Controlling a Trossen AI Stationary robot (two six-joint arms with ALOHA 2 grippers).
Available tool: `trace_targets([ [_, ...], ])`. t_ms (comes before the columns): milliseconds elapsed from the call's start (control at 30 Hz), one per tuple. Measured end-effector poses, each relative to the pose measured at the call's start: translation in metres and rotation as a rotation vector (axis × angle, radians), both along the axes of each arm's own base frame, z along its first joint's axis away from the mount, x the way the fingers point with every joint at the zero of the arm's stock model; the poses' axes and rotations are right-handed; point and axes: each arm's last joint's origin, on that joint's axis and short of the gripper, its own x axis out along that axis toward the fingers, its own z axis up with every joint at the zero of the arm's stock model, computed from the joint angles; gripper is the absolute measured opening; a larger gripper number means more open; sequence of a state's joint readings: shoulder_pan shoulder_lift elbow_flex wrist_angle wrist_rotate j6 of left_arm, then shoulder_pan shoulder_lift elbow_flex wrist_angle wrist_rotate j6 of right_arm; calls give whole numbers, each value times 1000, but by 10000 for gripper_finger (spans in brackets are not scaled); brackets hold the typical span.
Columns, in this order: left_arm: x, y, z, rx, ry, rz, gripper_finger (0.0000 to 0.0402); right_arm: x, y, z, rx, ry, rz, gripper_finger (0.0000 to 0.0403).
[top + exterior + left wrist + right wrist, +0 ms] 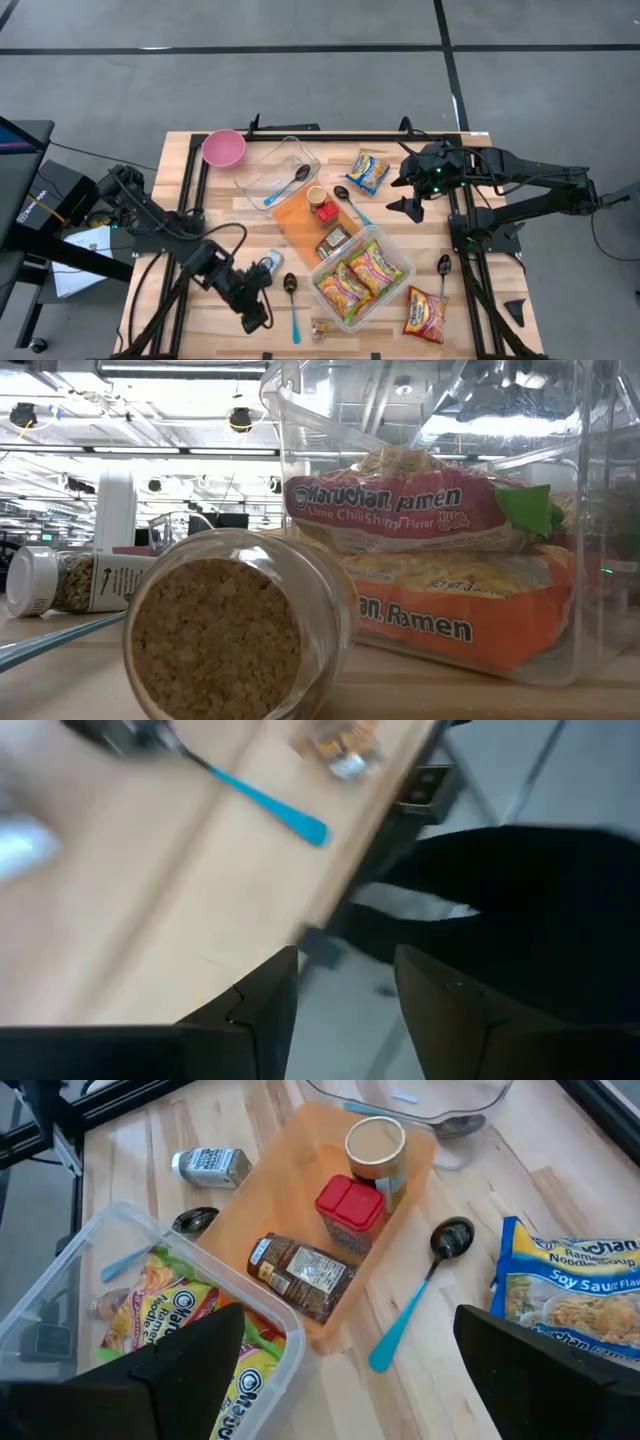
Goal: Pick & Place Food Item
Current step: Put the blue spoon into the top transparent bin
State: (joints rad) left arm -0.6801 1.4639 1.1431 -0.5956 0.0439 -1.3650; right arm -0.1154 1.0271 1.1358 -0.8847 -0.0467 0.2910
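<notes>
Ramen packets are the food here: a blue-and-yellow one (pixel 368 170) lies flat on the table's far side, a red one (pixel 425 313) lies at the near right, and at least three lie in a clear bin (pixel 400 262). My left gripper (pixel 258 318) hangs over the table's near edge at the left, open with nothing between its fingers (pixel 345 970). My right gripper (pixel 410 200) hovers open above the table's right side, to the right of the blue-and-yellow packet (pixel 575 1290), touching nothing.
An orange board (pixel 300 222) carries spice jars. A pink bowl (pixel 224 147) and a clear dish with a spoon (pixel 280 172) stand at the back. Blue-handled spoons (pixel 292 305) lie about. A white-capped shaker (pixel 70 580) and a small cork-lidded jar (pixel 230 635) lie on their sides near the front.
</notes>
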Motion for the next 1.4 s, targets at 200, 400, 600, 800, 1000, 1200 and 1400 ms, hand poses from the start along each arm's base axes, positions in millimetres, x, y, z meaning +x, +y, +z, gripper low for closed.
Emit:
trace_targets([
  [200, -5, -17, -24, -192, -67, 150, 151, 0, 0, 0, 12, 0, -11, 356],
  [400, -16, -14, -54, -247, -4, 380, 141, 0, 1, 0, 11, 1, -8, 356],
  [600, -8, -5, -77, -225, 65, 518, 131, 0, 1, 0, -1, 3, 6, 356],
  [800, 11, 0, -107, -238, 166, 654, 120, 0, 1, 0, -17, 6, 26, 356],
  [1000, 29, 8, -124, -236, 175, 757, 126, 0, 1, 0, -22, 6, 36, 356],
  [1200, 42, 16, -130, -206, 151, 823, 138, 0, 1, 0, -19, 4, 68, 356],
  [1400, 51, 21, -138, -217, 153, 845, 138, -1, 2, -2, -32, 22, 86, 356],
])
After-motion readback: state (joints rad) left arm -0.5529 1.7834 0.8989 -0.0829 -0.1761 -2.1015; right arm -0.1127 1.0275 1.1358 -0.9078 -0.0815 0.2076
